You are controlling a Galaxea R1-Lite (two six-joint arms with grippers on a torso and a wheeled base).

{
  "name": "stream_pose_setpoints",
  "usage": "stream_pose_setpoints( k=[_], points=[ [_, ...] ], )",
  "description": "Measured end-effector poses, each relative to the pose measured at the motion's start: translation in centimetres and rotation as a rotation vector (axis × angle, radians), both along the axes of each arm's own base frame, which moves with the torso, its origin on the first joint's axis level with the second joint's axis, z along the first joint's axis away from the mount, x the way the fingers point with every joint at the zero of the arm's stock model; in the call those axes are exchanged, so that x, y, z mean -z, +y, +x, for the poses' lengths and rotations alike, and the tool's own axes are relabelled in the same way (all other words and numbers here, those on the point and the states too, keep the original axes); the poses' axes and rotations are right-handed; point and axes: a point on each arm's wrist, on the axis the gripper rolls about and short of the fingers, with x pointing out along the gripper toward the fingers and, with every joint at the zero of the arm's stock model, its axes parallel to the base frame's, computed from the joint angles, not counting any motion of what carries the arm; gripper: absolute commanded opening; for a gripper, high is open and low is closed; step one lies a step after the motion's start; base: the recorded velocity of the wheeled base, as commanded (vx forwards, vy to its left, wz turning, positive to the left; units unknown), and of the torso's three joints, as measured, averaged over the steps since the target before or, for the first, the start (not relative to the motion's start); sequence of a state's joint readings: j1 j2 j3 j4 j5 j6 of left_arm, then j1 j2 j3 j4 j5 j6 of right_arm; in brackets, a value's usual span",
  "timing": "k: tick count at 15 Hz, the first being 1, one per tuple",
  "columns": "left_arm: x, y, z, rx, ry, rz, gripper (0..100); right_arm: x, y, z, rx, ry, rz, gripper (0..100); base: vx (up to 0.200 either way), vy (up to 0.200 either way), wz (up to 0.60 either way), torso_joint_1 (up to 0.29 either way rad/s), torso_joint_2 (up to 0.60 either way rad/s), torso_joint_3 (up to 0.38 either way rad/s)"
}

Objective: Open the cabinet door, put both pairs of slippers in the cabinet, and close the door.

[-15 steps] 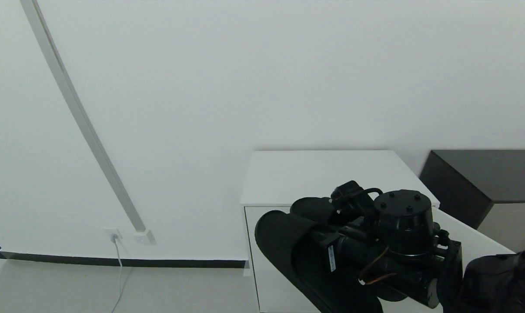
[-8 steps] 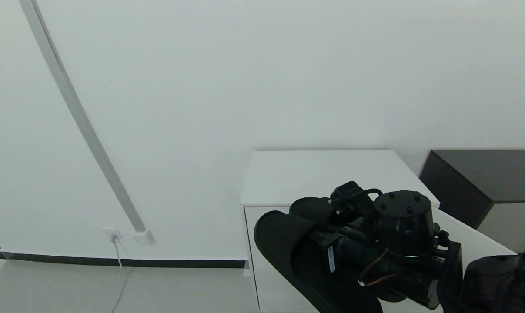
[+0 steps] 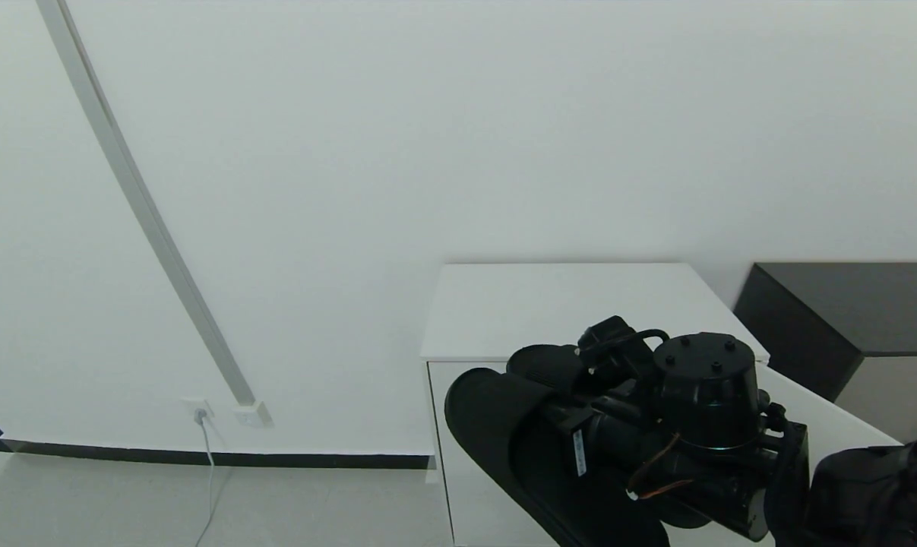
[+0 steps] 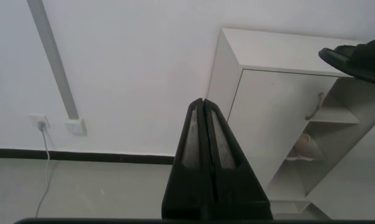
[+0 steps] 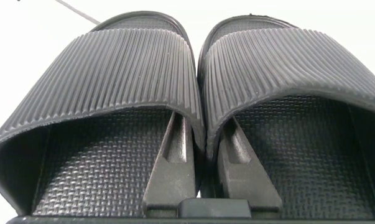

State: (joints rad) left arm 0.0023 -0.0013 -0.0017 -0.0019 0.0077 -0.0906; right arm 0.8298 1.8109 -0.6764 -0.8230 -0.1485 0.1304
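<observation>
Right gripper, fingers clamped on black slippers, should hold the pair level entering the open cabinet at twelve o'clock; left gripper, fingers together.

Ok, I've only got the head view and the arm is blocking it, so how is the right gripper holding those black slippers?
Observer: The right gripper is shut on the black slippers, its fingers one inside each, squeezing them side by side.
Operator: And the left gripper?
Observer: The left gripper is shut with nothing in it.
Operator: Is the cabinet open?
Observer: Yes, the cabinet is open. Its shelves show, with a pale thing on one; I can't tell what it is.
</observation>
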Motion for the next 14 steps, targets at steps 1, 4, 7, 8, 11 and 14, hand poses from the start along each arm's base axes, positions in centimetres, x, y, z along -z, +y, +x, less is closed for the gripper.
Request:
stream_pose_setpoints(
  k=[1,4,7,8,11,14],
  points=[
    [0.01,0.00,0.00,-0.002,0.001,0.000,0,0.01,0.00,0.00,0.000,0.001,-0.001,0,0.000,-0.200,0.00,-0.002,0.00,0.007],
    [0.00,0.00,0.00,0.001,0.000,0.000,0,0.04,-0.03,0.02,0.002,0.001,-0.002,0,0.000,-0.200,0.00,0.006,0.00,0.002],
    [0.02,0.00,0.00,0.000,0.001,-0.001,0,0.05,-0.02,-0.02,0.000,0.002,-0.002,0,0.000,-0.200,0.00,0.002,0.00,0.002],
    [0.02,0.00,0.00,0.001,0.001,-0.001,0,0.04,-0.02,-0.02,0.000,0.001,-0.002,0,0.000,-0.200,0.00,0.007,0.00,0.002],
    [0.01,0.00,0.00,0.000,0.001,-0.003,0,0.04,0.00,-0.04,-0.001,0.001,-0.002,0,0.000,-0.200,0.00,0.005,0.00,0.004],
    [0.01,0.00,0.00,-0.001,0.001,-0.002,0,0.05,-0.05,0.01,0.002,0.002,-0.003,0,0.000,-0.133,0.00,0.002,0.01,0.000]
  ],
)
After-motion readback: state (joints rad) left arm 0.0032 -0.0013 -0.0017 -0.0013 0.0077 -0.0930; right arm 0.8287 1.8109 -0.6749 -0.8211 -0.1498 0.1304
